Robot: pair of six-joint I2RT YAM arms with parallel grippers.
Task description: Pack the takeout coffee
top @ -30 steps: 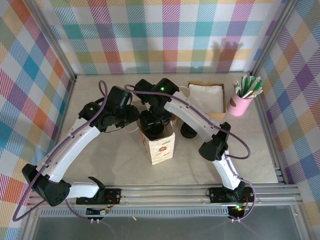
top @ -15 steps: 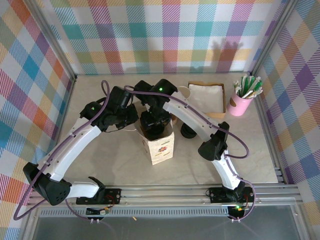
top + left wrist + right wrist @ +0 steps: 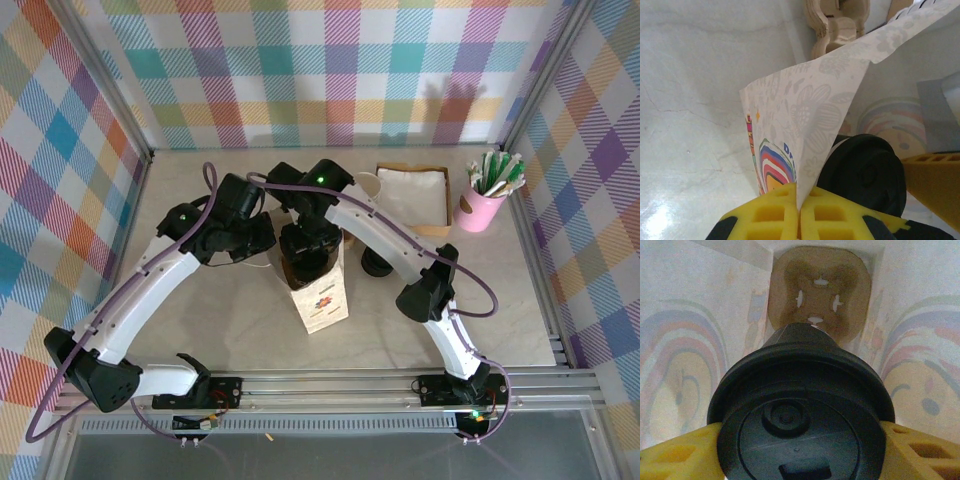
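Observation:
A white paper bag [image 3: 320, 295] with a rainbow print stands in the middle of the table. My left gripper [image 3: 800, 212] is shut on the bag's [image 3: 805, 125] upper edge, its yellow pads pinching the paper. The takeout coffee [image 3: 800, 425], a dark cup under a round black lid, hangs inside the bag [image 3: 685, 340]. My right gripper [image 3: 800, 445] is shut on the cup, with a yellow finger [image 3: 680, 455] on each side of the lid. A brown cardboard insert [image 3: 820, 290] lies on the bag's floor below the cup. From the left wrist the lid [image 3: 865, 170] shows just behind the pinched edge.
A low stack of black lids [image 3: 377, 262] sits right of the bag. Behind it is a tray of white napkins [image 3: 413, 195], and a pink cup [image 3: 483, 205] of sticks stands at the far right. Tan cardboard pieces [image 3: 837, 20] are stacked beyond the bag.
My left gripper has closed onto the bag's edge. The bag now stands taller and narrower. The right gripper has stayed on the cup over the bag's mouth.

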